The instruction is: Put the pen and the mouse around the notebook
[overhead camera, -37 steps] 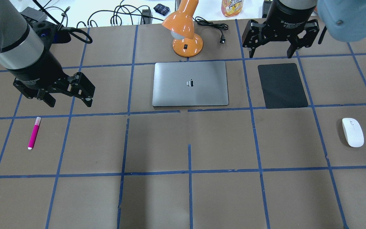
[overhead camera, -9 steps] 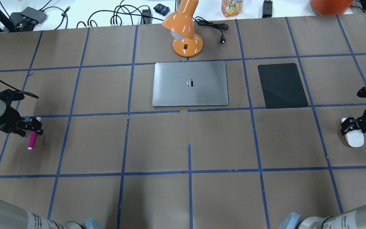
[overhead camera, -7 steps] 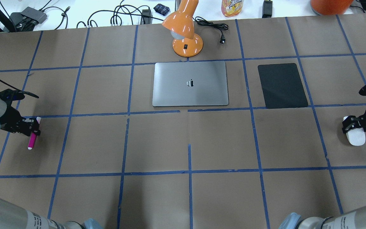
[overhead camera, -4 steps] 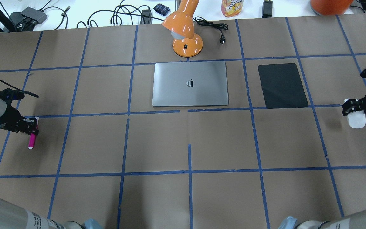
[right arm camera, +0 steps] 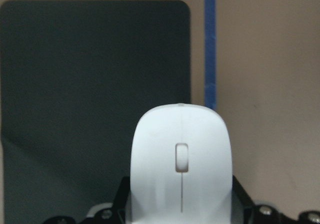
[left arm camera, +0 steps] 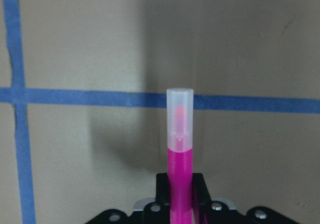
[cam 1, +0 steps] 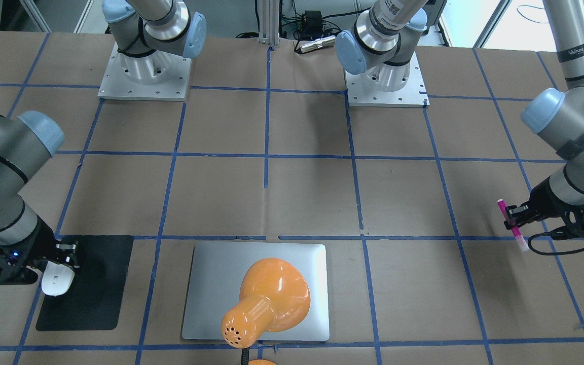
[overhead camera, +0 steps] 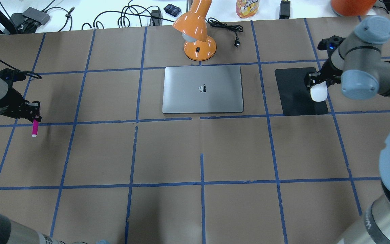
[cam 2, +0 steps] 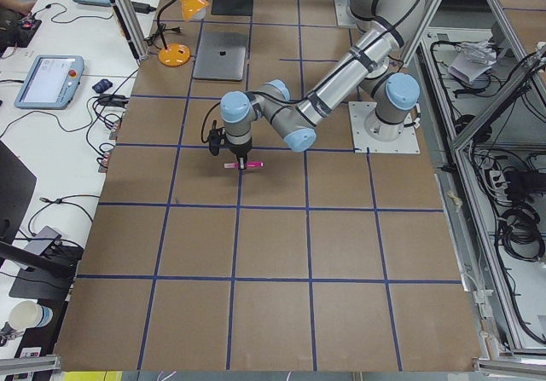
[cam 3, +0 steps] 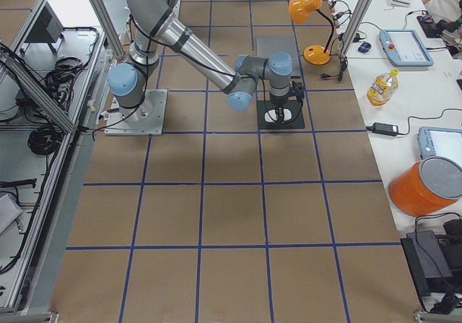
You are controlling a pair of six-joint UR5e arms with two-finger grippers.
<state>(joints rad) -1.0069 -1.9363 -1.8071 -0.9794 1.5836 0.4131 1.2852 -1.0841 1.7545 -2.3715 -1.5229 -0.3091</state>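
The silver-grey notebook (overhead camera: 202, 88) lies flat in the far middle of the table. My left gripper (overhead camera: 34, 117) is shut on the magenta pen (overhead camera: 35, 128) and holds it above the table at the far left; in the left wrist view the pen (left arm camera: 180, 149) juts forward, pale cap outward. My right gripper (overhead camera: 318, 86) is shut on the white mouse (overhead camera: 318, 92) and holds it over the right edge of the black mat (overhead camera: 296, 98). In the right wrist view the mouse (right arm camera: 181, 164) sits between the jaws, with the mat (right arm camera: 90, 73) ahead and to the left.
An orange desk lamp (overhead camera: 196, 34) stands just behind the notebook, its cord (overhead camera: 225, 27) trailing right. In the front-facing view the lamp head (cam 1: 271, 299) hides part of the notebook (cam 1: 211, 284). Cables, a bottle and an orange container sit on the white bench beyond.
Both grippers shut on their objects and lifted them. The right one carried the mouse left and farther away to over the mat. The left one raised the pen and moved it slightly farther away.
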